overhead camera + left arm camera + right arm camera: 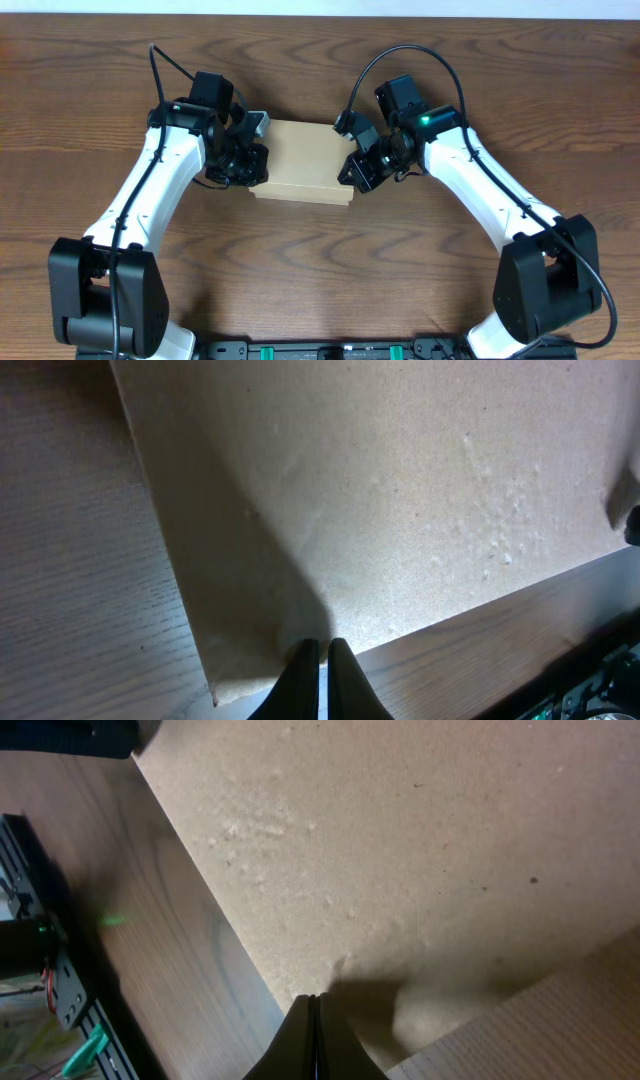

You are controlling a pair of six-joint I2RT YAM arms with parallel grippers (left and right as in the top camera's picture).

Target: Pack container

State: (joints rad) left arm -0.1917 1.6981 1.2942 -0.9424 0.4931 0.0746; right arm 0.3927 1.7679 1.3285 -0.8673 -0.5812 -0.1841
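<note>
Box, overhead: the tan cardboard box (300, 160) lies closed and flat near the middle of the table (320, 270), long side running between the two arms.
Left gripper, overhead: the left gripper (254, 166) sits at the box's left end, low against the top near the front corner.
Right gripper, overhead: the right gripper (355, 172) mirrors it at the box's right end. One arm at each end looks meant to keep the box from sliding or turning.
Left wrist view: the fingers are drawn nearly together with only a thin slit between them. Their tips rest on the box (400, 490) just inside its edge, with table (80, 590) beside it. Whether any cardboard is caught in the slit cannot be told.
Right wrist view: the fingers are pressed fully together into one point, touching the top of the box (450, 840) close to its edge over the table (190, 950).
Reason, as a judgement: closed tips make narrow pushers, suited to pressing the top down or steadying it, not to lifting.
Progress, as a judgement: packing looks near its end, since the top is already down.
</note>
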